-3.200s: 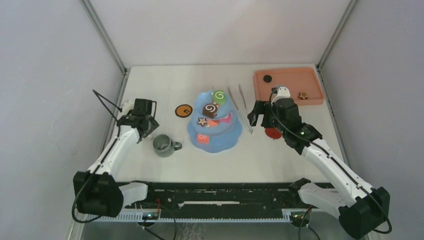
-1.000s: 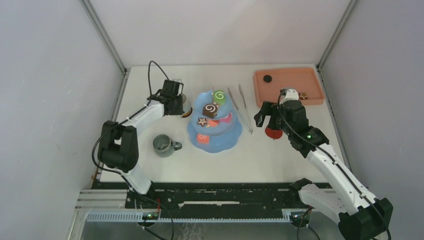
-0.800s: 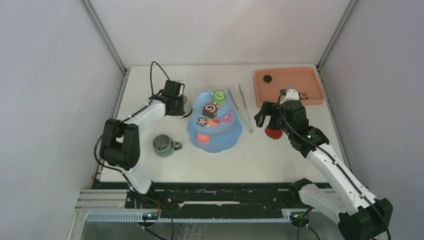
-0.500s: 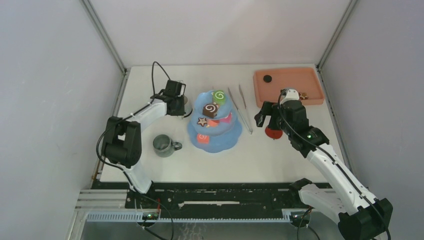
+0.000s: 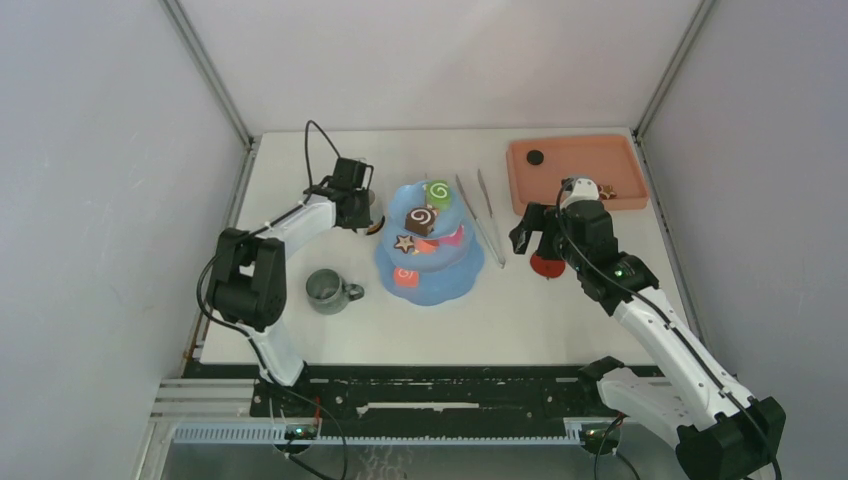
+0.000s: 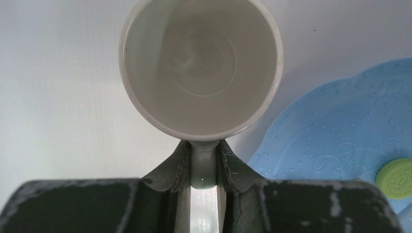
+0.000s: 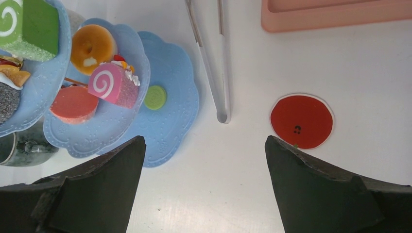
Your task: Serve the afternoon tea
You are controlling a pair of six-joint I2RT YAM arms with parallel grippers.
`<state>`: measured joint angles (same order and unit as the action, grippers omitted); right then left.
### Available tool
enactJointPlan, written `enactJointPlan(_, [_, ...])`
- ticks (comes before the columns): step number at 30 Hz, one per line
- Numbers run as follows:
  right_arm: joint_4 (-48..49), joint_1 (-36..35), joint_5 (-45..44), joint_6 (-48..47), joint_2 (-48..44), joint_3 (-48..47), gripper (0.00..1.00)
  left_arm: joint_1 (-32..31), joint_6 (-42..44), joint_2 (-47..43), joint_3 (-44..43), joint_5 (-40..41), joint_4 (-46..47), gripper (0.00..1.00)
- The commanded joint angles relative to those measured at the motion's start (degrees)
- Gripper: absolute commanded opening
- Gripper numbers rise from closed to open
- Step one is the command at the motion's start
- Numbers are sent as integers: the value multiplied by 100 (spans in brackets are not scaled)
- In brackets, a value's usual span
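Left wrist: left claw [image 6: 204, 170] pressed tight on the handle of the white mug [image 6: 201, 68]. Mug empty, mouth up, level, just beside the lowest tier of the stand [image 6: 340, 126]. Hard to tell from here whether its base rests on the table [image 6: 58, 97] or hangs just above it.

Right wrist: right claw [image 7: 204, 194] spread wide, gripping nothing, hovering over bare table between the stand and the red coaster [image 7: 301, 121]. Tongs [image 7: 221, 73] lying just ahead, tray [image 7: 335, 17] beyond them. Pastries [image 7: 109, 85] sitting on the tiers.

From above: left arm stretched far out to the stand's back left. Grey-green mug [image 5: 326, 289] upright near the stand's front left, apart from both claws.

Risks, as a judgement: only a thin handle in the pinch, so the heavy cup side may swing or sag and land tilted. Very little room beside the stand, so a sideways drift could knock the rim and shake pastries loose. Releasing above the table rather than on it could drop or tip the mug. On the right, lowering carelessly could catch the tongs.
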<state>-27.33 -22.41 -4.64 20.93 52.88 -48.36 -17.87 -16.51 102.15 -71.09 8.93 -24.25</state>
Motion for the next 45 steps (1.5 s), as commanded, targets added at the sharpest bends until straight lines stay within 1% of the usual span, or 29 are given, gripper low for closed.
enactJointPlan(1, [53,75,-198,77,-73,-4,100,-22,-158,-168,-344,138,111,25])
enactJointPlan(5, [-161,358,-329,363,9,0,100,-20,-181,-312,-311,43,48,36])
enactJointPlan(9, [-377,937,-194,569,246,2,100,-23,-209,-438,-268,-4,-32,53])
enactJointPlan(13, [-366,1623,75,800,623,-25,100,-19,-255,-689,-210,-13,-207,61])
enactJointPlan(14, [-340,1847,213,819,777,-42,98,-23,-268,-776,-171,-19,-255,64])
enactJointPlan(17, [-118,2344,531,795,1375,-87,88,-30,-307,-1207,26,-90,-359,67])
enactJointPlan(19, [3,2411,475,694,1916,-200,84,-32,-317,-1531,154,-81,-465,69])
enactJointPlan(22, [83,2409,465,651,2691,-471,80,-28,-322,-2111,347,29,-695,74])
enactJointPlan(25, [186,2379,414,706,3374,-800,70,-32,-367,-2774,568,225,-909,75])
enactJointPlan(28, [326,2356,302,732,3825,-1062,64,-32,-448,-3314,734,345,-1143,75])
enactJointPlan(33, [354,2364,513,749,4605,-1498,63,-23,-600,-4000,926,416,-1315,76])
enactJointPlan(36, [314,2341,712,766,4910,-1520,62,-24,-638,-4205,899,461,-1445,76])
enactJointPlan(41, [198,2158,791,710,4610,-996,61,-25,-638,-4366,798,502,-1603,76])
enactJointPlan(45, [233,1984,1009,938,3922,-277,61,-18,-649,-4410,749,546,-1639,76])
